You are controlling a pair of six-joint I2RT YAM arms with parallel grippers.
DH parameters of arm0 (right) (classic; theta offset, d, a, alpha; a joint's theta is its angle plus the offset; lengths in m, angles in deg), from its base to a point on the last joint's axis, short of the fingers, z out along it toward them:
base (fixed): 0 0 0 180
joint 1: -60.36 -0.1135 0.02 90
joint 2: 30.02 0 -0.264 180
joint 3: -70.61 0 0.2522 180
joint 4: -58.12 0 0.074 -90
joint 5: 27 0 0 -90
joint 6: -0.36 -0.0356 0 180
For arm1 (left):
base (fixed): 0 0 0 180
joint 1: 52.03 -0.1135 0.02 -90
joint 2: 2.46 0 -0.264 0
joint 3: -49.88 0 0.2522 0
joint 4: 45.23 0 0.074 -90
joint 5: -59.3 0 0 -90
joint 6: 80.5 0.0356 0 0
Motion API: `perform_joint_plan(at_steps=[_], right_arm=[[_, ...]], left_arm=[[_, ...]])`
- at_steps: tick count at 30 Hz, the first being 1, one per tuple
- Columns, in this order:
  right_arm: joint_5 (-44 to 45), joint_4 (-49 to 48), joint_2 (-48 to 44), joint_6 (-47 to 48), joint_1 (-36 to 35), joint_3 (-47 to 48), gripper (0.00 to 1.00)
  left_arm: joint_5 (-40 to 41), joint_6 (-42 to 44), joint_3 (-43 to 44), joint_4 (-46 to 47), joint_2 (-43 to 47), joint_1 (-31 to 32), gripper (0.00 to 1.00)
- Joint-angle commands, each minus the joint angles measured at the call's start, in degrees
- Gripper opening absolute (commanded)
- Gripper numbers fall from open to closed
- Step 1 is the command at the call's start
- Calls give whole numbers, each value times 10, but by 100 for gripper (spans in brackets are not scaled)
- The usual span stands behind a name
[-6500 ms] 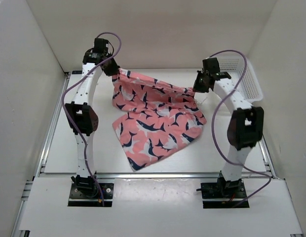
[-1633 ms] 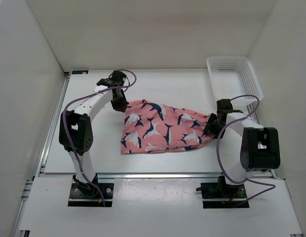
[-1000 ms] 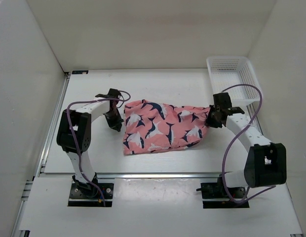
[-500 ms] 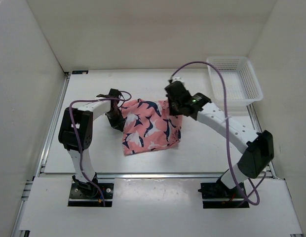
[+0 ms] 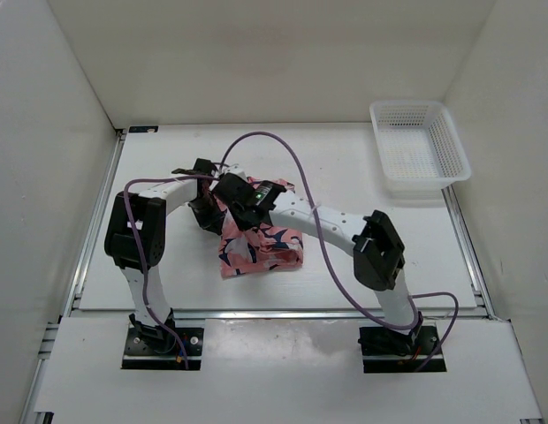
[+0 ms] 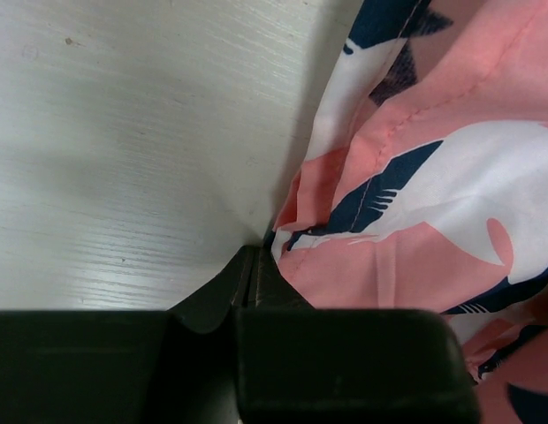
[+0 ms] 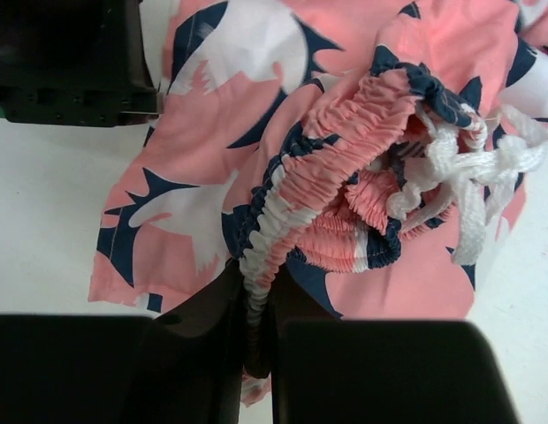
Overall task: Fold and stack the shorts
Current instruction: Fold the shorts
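The coral-pink shark-print shorts (image 5: 267, 246) lie bunched in a narrow fold at the table's centre-left. My right gripper (image 5: 243, 212) reaches across them and is shut on the gathered elastic waistband (image 7: 283, 203), which it holds above the lower layer of fabric (image 7: 212, 212). The white drawstring (image 7: 468, 177) hangs tangled beside the waistband. My left gripper (image 5: 207, 217) sits at the shorts' left edge. In the left wrist view its jaws (image 6: 254, 258) are closed, and the puckered hem of the shorts (image 6: 415, 177) runs into their tip.
A white mesh basket (image 5: 424, 184) stands at the back right of the table. The right arm (image 5: 327, 225) stretches across the middle of the table, and its purple cable (image 5: 300, 168) loops above it. White walls enclose the table on three sides.
My right gripper has carried the shorts' right end leftward over the left half, so the cloth is now much narrower. The left gripper has moved and come down low at the left edge.
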Motion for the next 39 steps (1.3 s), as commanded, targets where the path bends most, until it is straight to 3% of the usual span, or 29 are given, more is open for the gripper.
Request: perform_joint_plan(at_steps=[1,6,9,10,11,13,14,17,20,21,22,23,27,31,35,39], right_arm=[[-4,-2,24,13,-3,55,0],[-9,-2,65,13,-3,79,0],[-9,-14,70,13,-3,84,21],[-9,-14,70,13,-3,84,44],[-14,-14,70,7,-3,84,59],[-14,-20,50,0,-3,77,83],[-14,-20,41,0,-3,71,94],[-9,-35,-11,-5,-3,33,96],[9,-49,-81,-18,-3,-31,88],[21,-64,-102,-27,-3,-56,68],[22,-71,-144,-40,6,-109,51],[22,-78,-164,-49,12,-134,4],[-36,-110,-215,-80,65,-230,0],[-123,-135,-200,-85,112,-266,0],[-164,-173,-170,-90,133,-302,0],[-190,-197,-108,-96,146,-330,0]], left_arm=[[6,-4,1,23,-6,-4,10],[-1,-4,-4,23,36,-15,10],[-12,1,4,7,71,-33,17],[-21,6,4,7,79,-40,27],[-21,11,21,-10,92,-54,33],[-21,25,39,-28,97,-68,44],[-15,25,50,-38,106,-80,58],[-3,36,88,-71,121,-94,59],[26,47,128,-105,143,-99,55],[33,47,136,-111,150,-93,48],[33,53,141,-111,168,-88,17],[38,58,149,-116,176,-80,10],[-16,58,149,-89,194,-18,10],[-32,41,175,-68,133,60,10],[-26,40,218,-58,38,83,10],[29,40,231,-58,-30,83,10]])
